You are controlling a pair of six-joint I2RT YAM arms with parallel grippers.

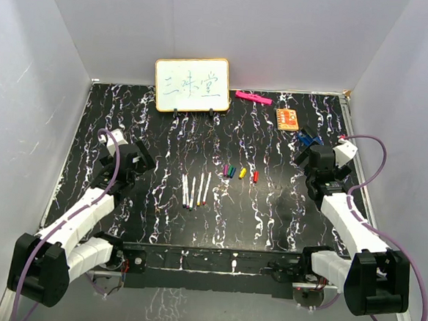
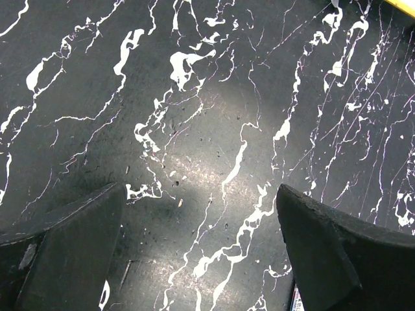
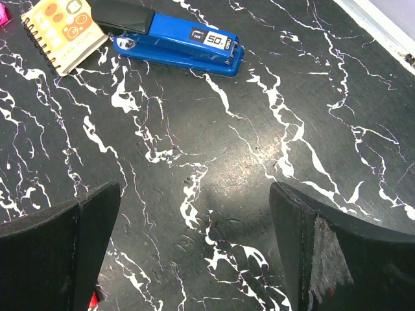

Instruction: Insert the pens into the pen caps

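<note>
Black marbled table [image 1: 268,223], both arms at its sides with jaws spread wide and holding nothing, pens and caps lying mid-table.

A whiteboard [image 1: 191,85] with green writing stands propped at the far edge. The left gripper [image 2: 200,190] hangs over bare tabletop on the left side, fingers [image 2: 71,246] far apart. The right gripper [image 3: 194,188] hangs likewise on the right side, near a blue stapler [image 3: 175,42] and a small spiral notebook [image 3: 65,32] that almost touch each other. A pink bar [image 1: 252,98] lies by the far edge, right of the whiteboard. The pens [image 1: 196,190], five white ones, lie side by side near the table's centre, well apart from both grippers. The pen caps [image 1: 241,173] sit in a short row just beyond and to the right of the pens, separate from them.
</note>
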